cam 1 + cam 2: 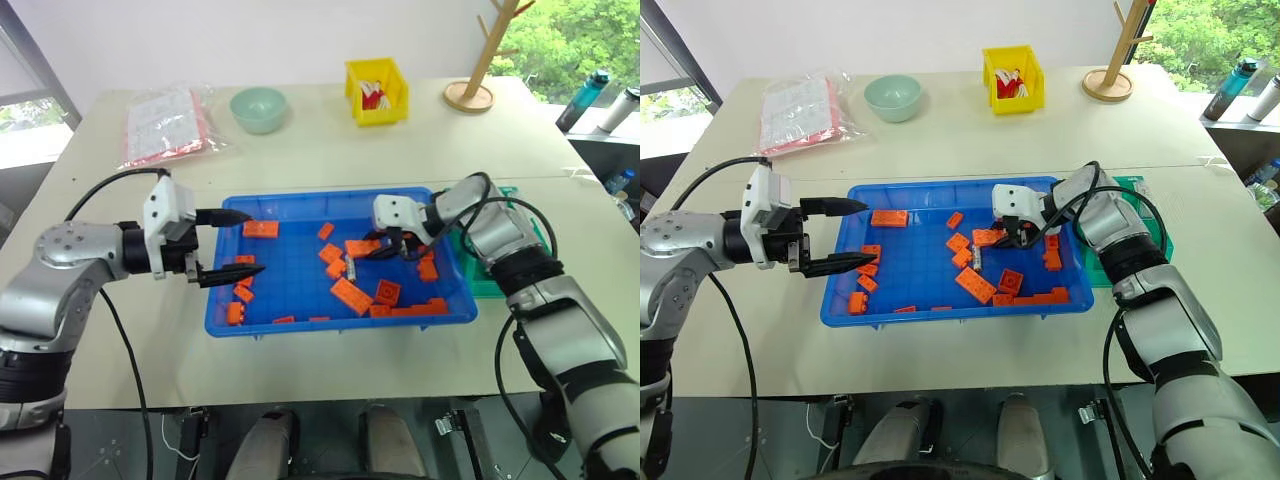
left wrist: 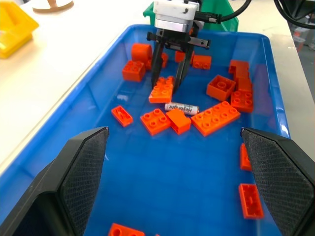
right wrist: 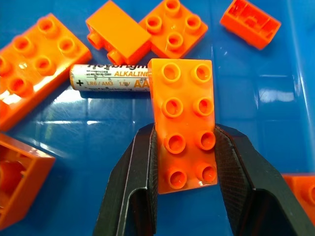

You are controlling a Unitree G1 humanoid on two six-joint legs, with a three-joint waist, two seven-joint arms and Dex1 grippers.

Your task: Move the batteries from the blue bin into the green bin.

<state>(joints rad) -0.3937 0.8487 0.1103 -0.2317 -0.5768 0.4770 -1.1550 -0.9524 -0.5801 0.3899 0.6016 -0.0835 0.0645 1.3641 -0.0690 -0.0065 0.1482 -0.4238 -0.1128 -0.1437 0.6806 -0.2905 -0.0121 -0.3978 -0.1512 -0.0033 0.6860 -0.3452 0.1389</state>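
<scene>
Right gripper (image 3: 184, 147) is clamped on an orange brick (image 3: 184, 123) inside the blue bin (image 1: 290, 300). One battery (image 3: 110, 78) lies at the brick's 10 o'clock, touching. Left gripper (image 1: 240, 245) hangs wide open.

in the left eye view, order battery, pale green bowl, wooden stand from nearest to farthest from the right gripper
1. battery: in the blue bin, just beside the right gripper, toward the robot's left.
2. pale green bowl: far side of the table, to the left.
3. wooden stand: far right; too close to the bowl to rank surely.
</scene>
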